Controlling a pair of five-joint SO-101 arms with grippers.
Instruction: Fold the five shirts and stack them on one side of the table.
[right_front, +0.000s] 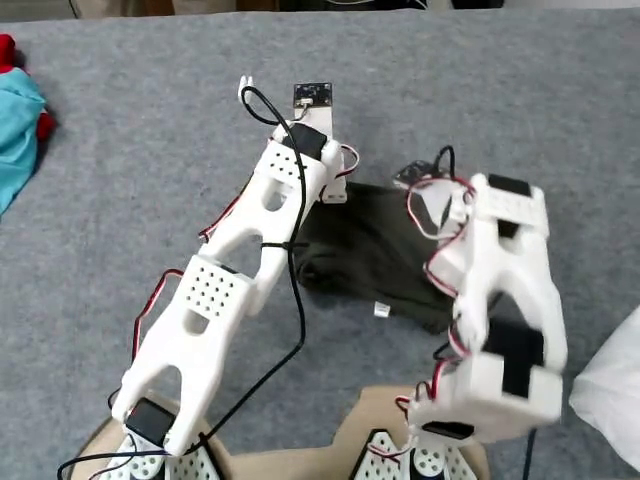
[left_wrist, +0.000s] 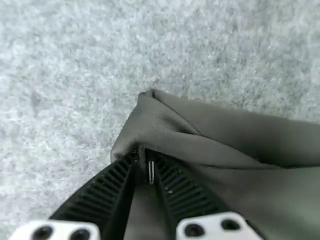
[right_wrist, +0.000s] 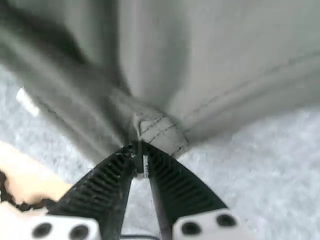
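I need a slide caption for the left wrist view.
Left gripper, jaws shut, pinches a fold of the dark olive fabric shirt on the grey felt table.

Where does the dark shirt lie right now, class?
In the high view the dark shirt lies near the middle of the grey table, slightly right of centre. The left tool pinches one corner and the right tool a stitched hem.

1. We look steeply down on the grey table (right_front: 500, 90) from a fixed high camera above the arms' bases, far enough off to take in both arms.
2. From the left wrist we look along the left gripper (left_wrist: 150, 172), very near a corner of the dark shirt (left_wrist: 225, 135).
3. From the right wrist we look past the right gripper (right_wrist: 141, 162), nearer still to a stitched hem.
4. All three views share that shirt.
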